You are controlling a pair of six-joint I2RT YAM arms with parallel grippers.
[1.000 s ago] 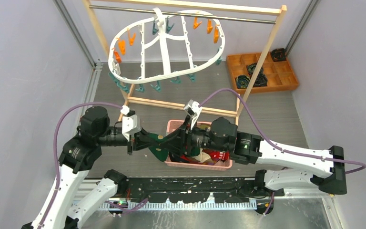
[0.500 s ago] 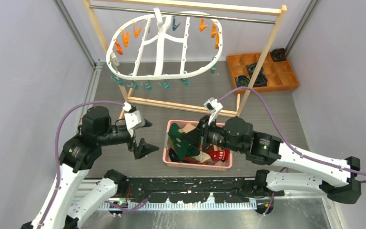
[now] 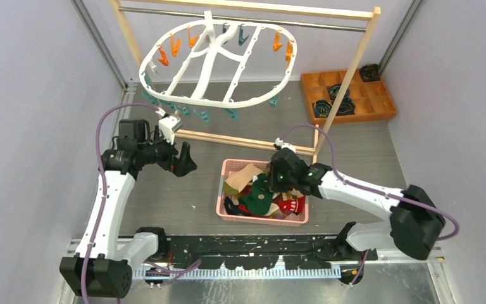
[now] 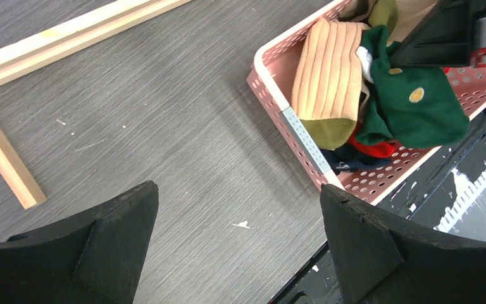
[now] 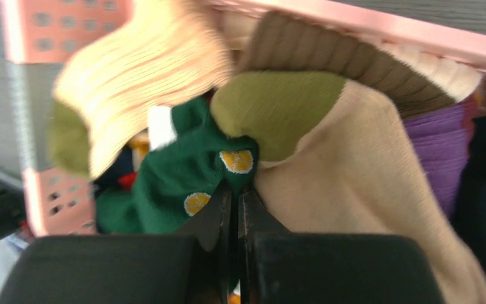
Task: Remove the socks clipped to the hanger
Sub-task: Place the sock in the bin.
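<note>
With your left hand (image 4: 237,190) wide open and empty, your right hand (image 5: 234,190) clamped the green sock (image 5: 177,183); lifting unreleased risked dragging it from the basket (image 4: 262,66).

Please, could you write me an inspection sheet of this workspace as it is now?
Surface: grey wood-grain table, a few small white specks.
Job's things: hanger hangs on the wooden rack, no sock seen on its clips; socks piled in the pink basket.
Clutter: orange tray with dark parts, back right.
Grippers: left pincer open, empty; right pincer shut, seemingly on the green sock in the basket.
Cables: purple cables arch over both arms; no snag seen.
Surroundings: grey walls; nothing else seen.
</note>
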